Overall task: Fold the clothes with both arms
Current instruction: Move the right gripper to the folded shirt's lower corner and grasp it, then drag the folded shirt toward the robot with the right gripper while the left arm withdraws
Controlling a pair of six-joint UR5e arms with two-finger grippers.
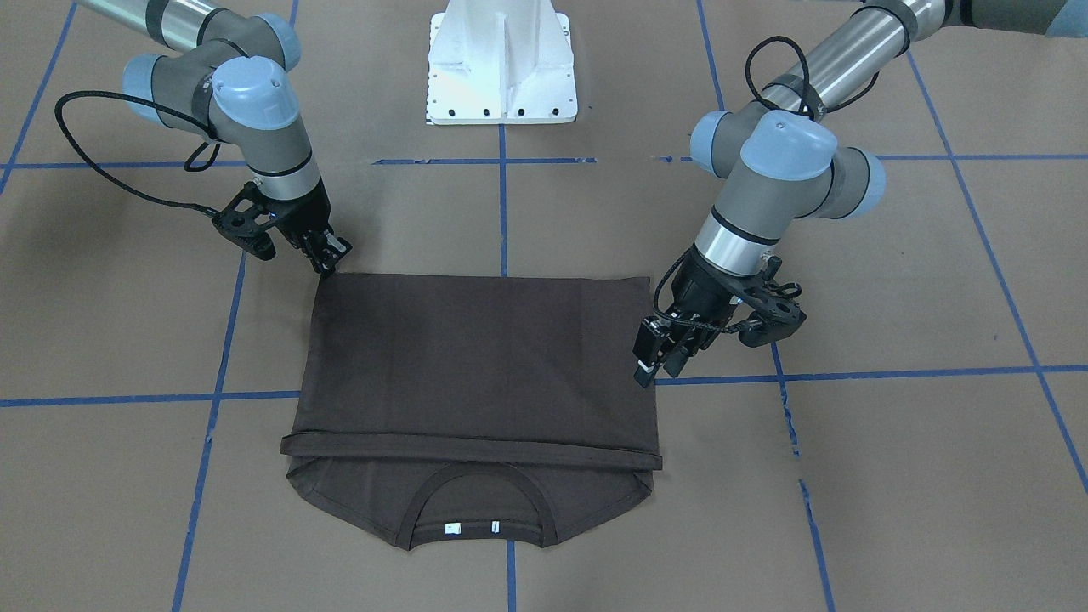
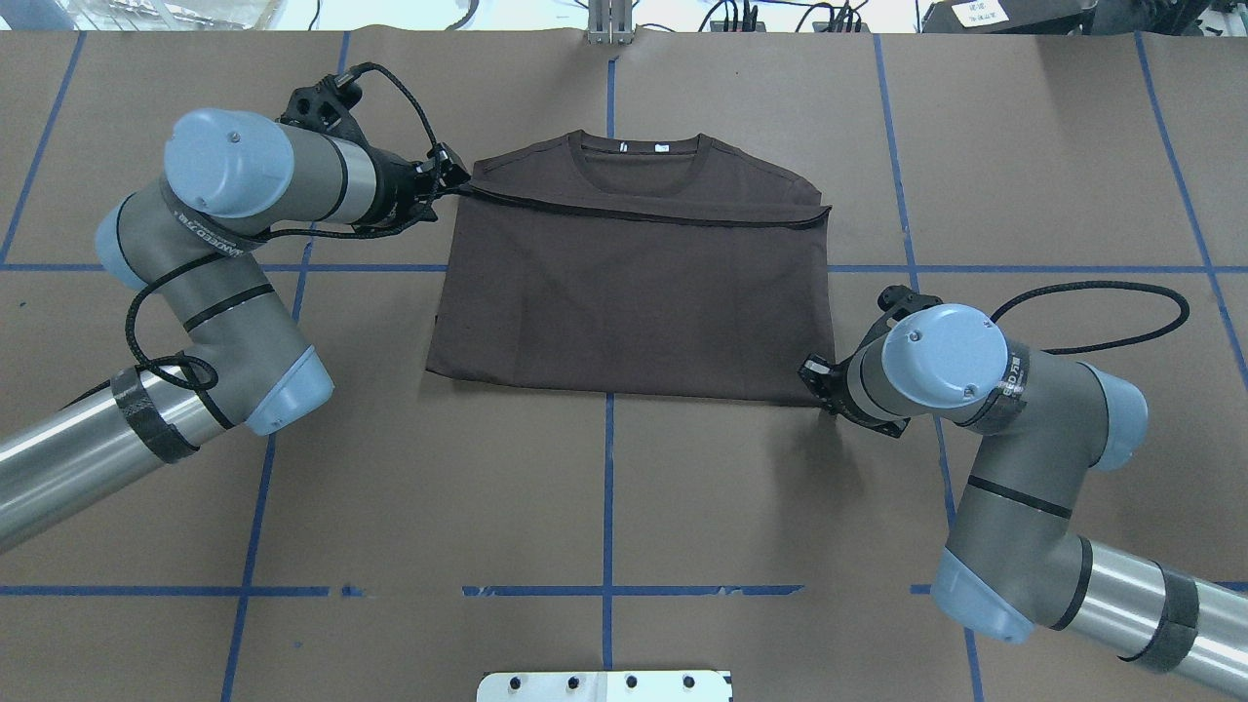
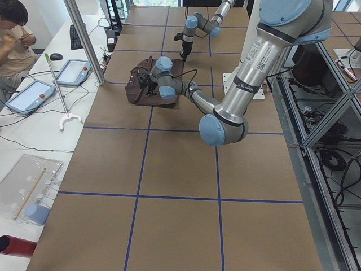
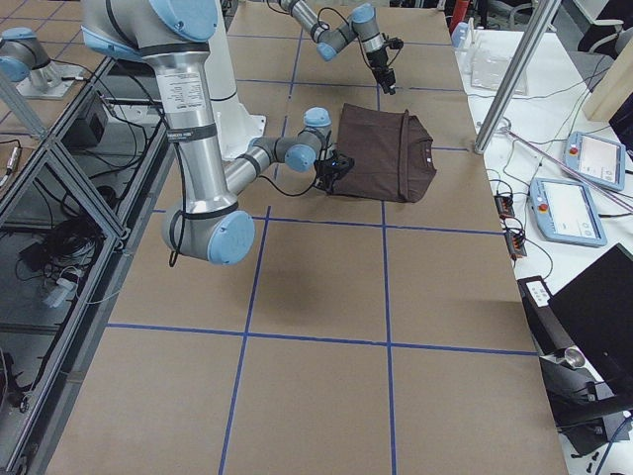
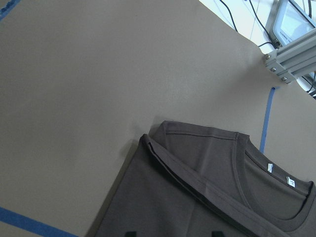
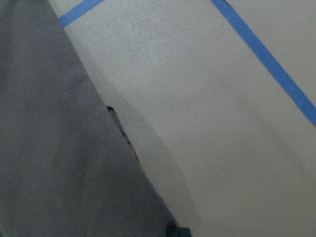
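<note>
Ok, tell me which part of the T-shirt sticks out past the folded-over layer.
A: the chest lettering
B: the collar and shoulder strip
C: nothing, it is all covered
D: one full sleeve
B: the collar and its white neck tags lie bare beyond the hem edge of the layer folded over the T-shirt, on the side away from the robot.

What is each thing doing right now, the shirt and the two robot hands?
T-shirt, lying flat on the table, folded in half, neck end left showing.
Neck tags, uncovered, not under the fold.
Left gripper, open, at the shirt's side edge.
Right gripper, at the shirt's fold corner, closing.
</note>
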